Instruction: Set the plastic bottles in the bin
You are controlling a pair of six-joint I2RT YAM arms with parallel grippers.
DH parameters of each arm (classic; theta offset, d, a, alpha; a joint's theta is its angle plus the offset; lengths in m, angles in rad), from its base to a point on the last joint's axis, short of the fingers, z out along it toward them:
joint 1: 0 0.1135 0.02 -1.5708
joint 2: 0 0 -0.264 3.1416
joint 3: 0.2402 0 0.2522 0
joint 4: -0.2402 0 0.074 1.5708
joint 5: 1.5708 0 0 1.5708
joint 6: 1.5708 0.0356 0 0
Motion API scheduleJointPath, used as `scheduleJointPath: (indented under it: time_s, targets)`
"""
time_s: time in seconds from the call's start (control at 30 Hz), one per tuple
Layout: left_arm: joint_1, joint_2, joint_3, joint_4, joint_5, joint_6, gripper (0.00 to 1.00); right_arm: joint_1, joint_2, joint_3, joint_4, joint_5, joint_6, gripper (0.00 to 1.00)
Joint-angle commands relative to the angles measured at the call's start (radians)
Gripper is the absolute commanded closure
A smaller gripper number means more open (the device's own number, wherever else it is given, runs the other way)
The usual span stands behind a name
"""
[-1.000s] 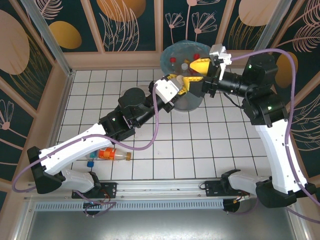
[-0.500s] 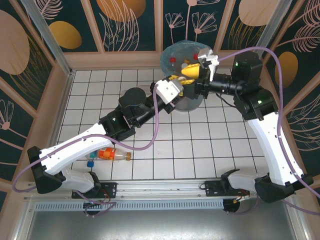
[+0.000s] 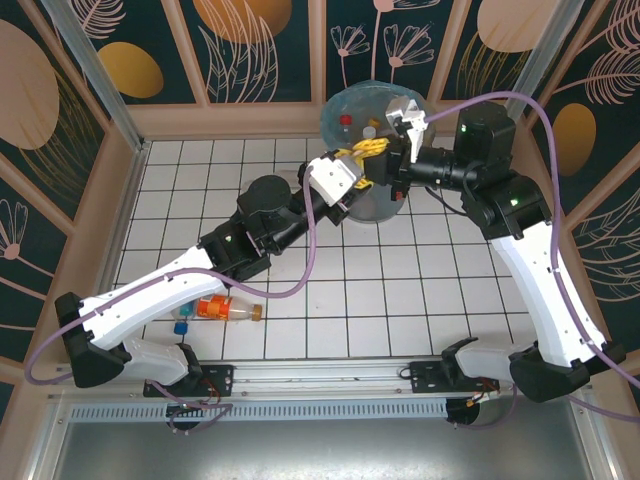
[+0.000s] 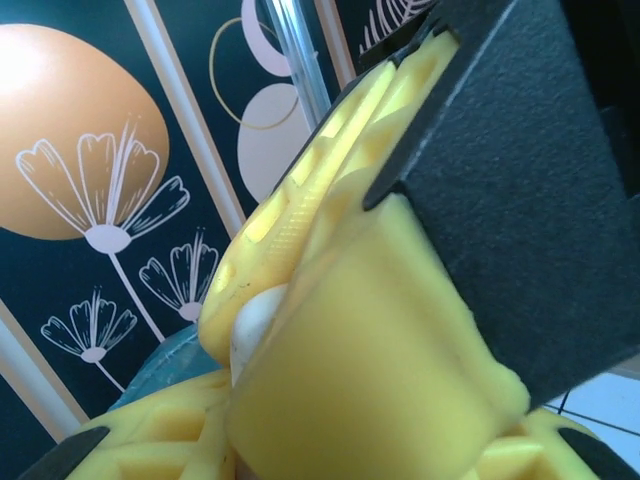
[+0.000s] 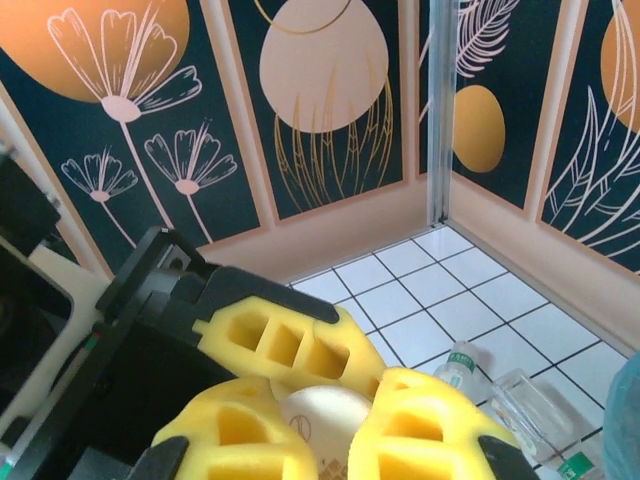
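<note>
1. Near edge, overhead view: the left arm (image 3: 150, 290) and the right arm (image 3: 545, 290) are seen bolted at 7 and 5 o'clock of the tiled table (image 3: 420, 300).
2. An orange-labelled bottle (image 3: 225, 308) is noted lying on its side on the tiles at 8 o'clock, close beside the left arm. A smaller clear bottle (image 3: 184, 318) is recorded just beside it, at its 9 o'clock.
3. Both arms are extended toward 12 o'clock. The left gripper (image 3: 352, 168) and the right gripper (image 3: 370, 148) are found touching, tip against tip, above the near rim of the bin (image 3: 333, 112).
4. Left gripper: the fingers are drawn together. Right gripper: the fingers are likewise drawn together.
5. A white rounded piece (image 5: 325, 415) is seen lodged among the yellow fingertips in both wrist views. Whether it is a bottle cap, and which gripper bears it, cannot be told.
6. Right wrist view: two clear bottles (image 5: 458, 362) are noted lying on the tiles at 4 o'clock of the frame, near one another.
7. The bin is placed at 12 to 1 o'clock, at the far edge of the table, and is lined with a pale blue bag. Inside it, a red-capped bottle (image 3: 345, 120) and a white-capped bottle (image 3: 368, 131) are recorded beyond the grippers.
</note>
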State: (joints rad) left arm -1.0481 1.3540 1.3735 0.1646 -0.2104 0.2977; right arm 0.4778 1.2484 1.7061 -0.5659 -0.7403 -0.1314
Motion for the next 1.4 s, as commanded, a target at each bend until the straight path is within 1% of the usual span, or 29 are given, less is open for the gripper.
scheduleJointPath:
  time_s: [0.0, 0.03, 0.13, 0.17, 0.27, 0.33, 0.4, 0.5, 0.6, 0.73, 0.87, 1.03, 1.2, 1.27, 1.37]
  targets:
    - [-0.007, -0.063, -0.031, 0.129, -0.066, -0.014, 0.39, -0.008, 0.026, 0.062, 0.044, 0.155, 0.034, 1.00]
    - [-0.006, -0.074, -0.036, 0.140, -0.081, -0.016, 0.24, -0.010, 0.038, 0.088, 0.040, 0.185, 0.035, 1.00]
    - [-0.007, -0.110, -0.059, 0.172, -0.114, -0.031, 0.04, -0.021, 0.079, 0.168, 0.022, 0.288, 0.032, 1.00]
    - [-0.006, -0.123, -0.068, 0.177, -0.119, -0.037, 0.02, -0.027, 0.098, 0.188, 0.016, 0.324, 0.029, 1.00]
    - [-0.007, -0.171, -0.102, 0.196, -0.151, -0.062, 0.02, -0.054, 0.151, 0.265, 0.004, 0.439, 0.018, 1.00]
    - [-0.006, -0.210, -0.138, 0.206, -0.167, -0.081, 0.02, -0.077, 0.215, 0.331, -0.027, 0.518, 0.002, 1.00]
    - [-0.007, -0.241, -0.169, 0.206, -0.175, -0.096, 0.02, -0.105, 0.289, 0.403, -0.082, 0.568, -0.009, 1.00]
    - [-0.007, -0.282, -0.209, 0.188, -0.195, -0.120, 0.02, -0.144, 0.423, 0.532, -0.195, 0.613, -0.018, 1.00]
    - [-0.007, -0.308, -0.236, 0.158, -0.216, -0.141, 0.02, -0.176, 0.522, 0.602, -0.279, 0.609, -0.021, 1.00]
    - [-0.007, -0.334, -0.264, 0.134, -0.236, -0.161, 0.01, -0.201, 0.562, 0.534, -0.286, 0.565, -0.010, 1.00]
    - [-0.007, -0.348, -0.280, 0.121, -0.252, -0.164, 0.02, -0.208, 0.565, 0.404, -0.246, 0.509, 0.006, 1.00]
    - [-0.007, -0.349, -0.293, 0.108, -0.264, -0.173, 0.01, -0.211, 0.572, 0.259, -0.192, 0.491, 0.006, 1.00]
    - [-0.007, -0.352, -0.299, 0.084, -0.270, -0.187, 0.02, -0.228, 0.591, 0.167, -0.141, 0.472, 0.000, 0.95]
    - [-0.007, -0.355, -0.303, 0.079, -0.273, -0.189, 0.02, -0.235, 0.605, 0.149, -0.127, 0.464, -0.004, 0.91]
    - [-0.007, -0.360, -0.310, 0.077, -0.278, -0.190, 0.02, -0.243, 0.621, 0.125, -0.104, 0.451, -0.010, 0.88]
